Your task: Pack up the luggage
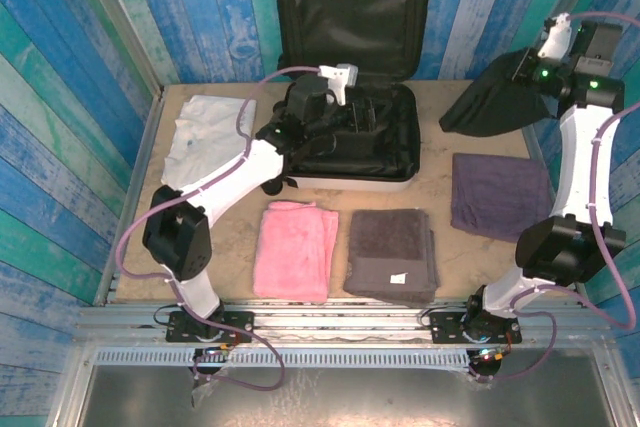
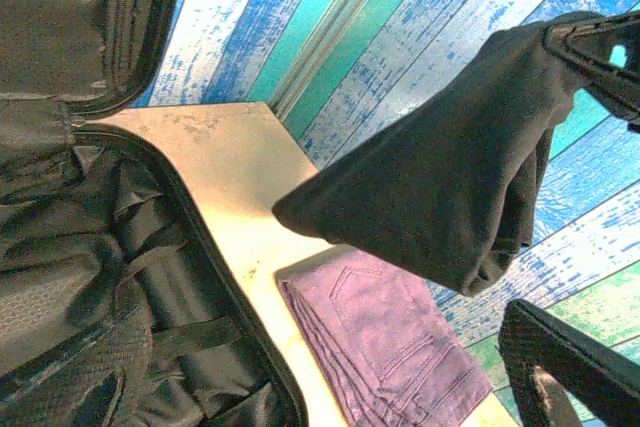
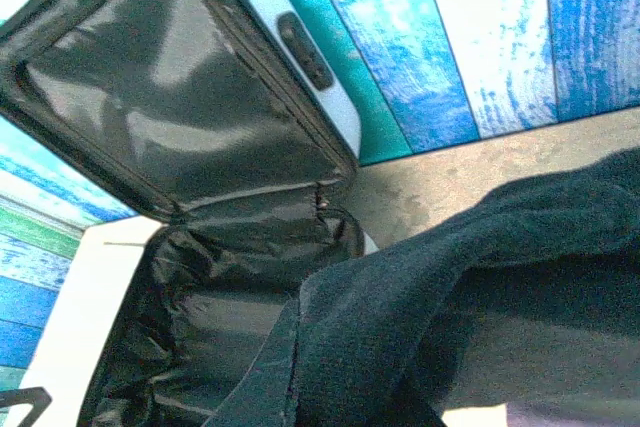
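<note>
Right pincer [image 1: 533, 69] is clamped on the top edge of a black garment [image 1: 490, 107], which hangs clear of the desk [image 1: 440, 177] at its rear right, beside the luggage [image 1: 345, 17]. Left pincer [image 1: 358, 115] has its jaws wide apart and grips nothing; it sits high over the black lining inside the luggage base. The luggage lies open at the rear centre of the desk, base flat and lid upright against the back wall. A purple towel [image 1: 498, 195] lies flat below the hanging garment. A grey towel [image 1: 392, 252] and a pink towel [image 1: 295, 247] lie folded side by side in front of the luggage. A white cloth [image 1: 205, 137] lies left of the luggage.
</note>
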